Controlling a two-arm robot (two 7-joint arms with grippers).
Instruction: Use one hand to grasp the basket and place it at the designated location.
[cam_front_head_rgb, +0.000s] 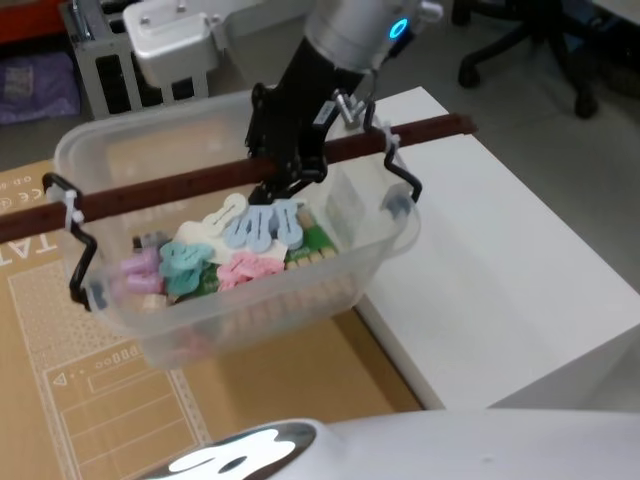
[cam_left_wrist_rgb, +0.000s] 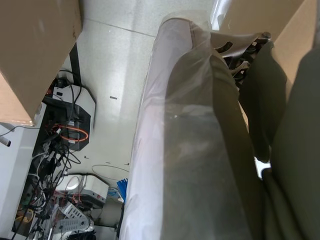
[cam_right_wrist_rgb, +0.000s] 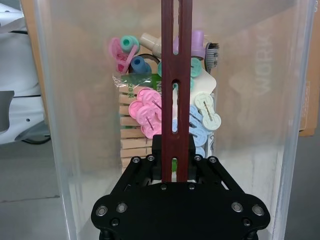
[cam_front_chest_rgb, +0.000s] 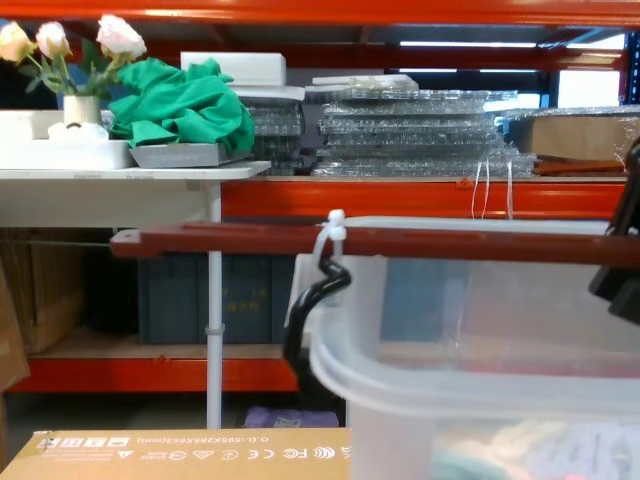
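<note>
The basket (cam_front_head_rgb: 300, 300) is a clear plastic tub with several coloured clothes pegs (cam_front_head_rgb: 245, 245) in it. A reddish-brown bar handle (cam_front_head_rgb: 160, 190) runs across its top, fixed by white ties and black clips. My right gripper (cam_front_head_rgb: 285, 170) comes down from behind and is shut on the middle of the bar. In the right wrist view the black gripper (cam_right_wrist_rgb: 175, 172) clamps the bar (cam_right_wrist_rgb: 175, 75) above the pegs. The chest view shows the basket (cam_front_chest_rgb: 500, 310) close up, its bar (cam_front_chest_rgb: 400, 242) level and the gripper (cam_front_chest_rgb: 622, 255) at the right edge. The tub sits over a cardboard box, beside the white table.
A white table (cam_front_head_rgb: 500, 260) lies to the right of the basket. A flat cardboard box (cam_front_head_rgb: 60, 380) is under and left of it. Behind are an office chair (cam_front_head_rgb: 540, 40), an orange shelf rack with dark blue crates (cam_front_chest_rgb: 180, 290), and a white side table (cam_front_chest_rgb: 120, 180).
</note>
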